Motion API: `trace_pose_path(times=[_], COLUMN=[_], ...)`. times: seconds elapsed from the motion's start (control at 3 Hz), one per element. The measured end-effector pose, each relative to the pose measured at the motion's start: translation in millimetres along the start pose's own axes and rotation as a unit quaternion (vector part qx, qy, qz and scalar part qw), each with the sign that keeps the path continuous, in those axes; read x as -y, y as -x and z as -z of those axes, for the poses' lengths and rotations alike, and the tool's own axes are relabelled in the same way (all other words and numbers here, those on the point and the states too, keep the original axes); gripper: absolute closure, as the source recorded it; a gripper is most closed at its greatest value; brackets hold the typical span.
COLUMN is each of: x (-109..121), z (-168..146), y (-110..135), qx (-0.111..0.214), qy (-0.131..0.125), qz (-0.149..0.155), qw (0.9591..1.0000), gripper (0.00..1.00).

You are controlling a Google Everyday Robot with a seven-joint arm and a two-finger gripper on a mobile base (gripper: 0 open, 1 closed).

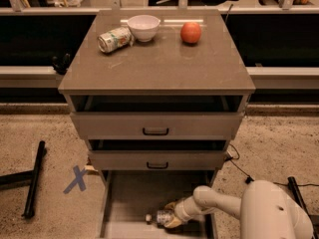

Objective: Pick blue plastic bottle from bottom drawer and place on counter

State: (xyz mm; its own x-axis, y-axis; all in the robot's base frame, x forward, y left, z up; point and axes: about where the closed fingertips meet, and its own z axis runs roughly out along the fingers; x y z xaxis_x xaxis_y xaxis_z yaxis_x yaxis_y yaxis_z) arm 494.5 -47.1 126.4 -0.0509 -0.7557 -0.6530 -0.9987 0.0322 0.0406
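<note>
The blue plastic bottle point(158, 217) lies on its side in the open bottom drawer point(130, 195), near the drawer's front, white cap pointing left. My gripper point(171, 215) reaches in from the right on a white arm and sits around the bottle's right end; its tan fingers show above and below the bottle. The counter point(159, 59) is the grey-brown top slab of the cabinet, well above.
On the counter stand a dented can point(114, 38) lying on its side, a white bowl point(143, 27) and a red-orange fruit point(191, 33). Two closed drawers with black handles point(155, 131) sit above the open one. A blue tape cross point(76, 179) marks the floor at left.
</note>
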Motion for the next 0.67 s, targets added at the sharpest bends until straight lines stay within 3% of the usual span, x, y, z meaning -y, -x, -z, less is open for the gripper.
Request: trace_pose_path(times=[0.33, 0.67], x=[-3, 11], z=[3, 41], y=[3, 27], qx=[0.007, 0.017], qy=[-0.003, -0.053], qz=[0.007, 0.058], qw=[0.9999, 0.9968], gripper=[1.00, 1.00])
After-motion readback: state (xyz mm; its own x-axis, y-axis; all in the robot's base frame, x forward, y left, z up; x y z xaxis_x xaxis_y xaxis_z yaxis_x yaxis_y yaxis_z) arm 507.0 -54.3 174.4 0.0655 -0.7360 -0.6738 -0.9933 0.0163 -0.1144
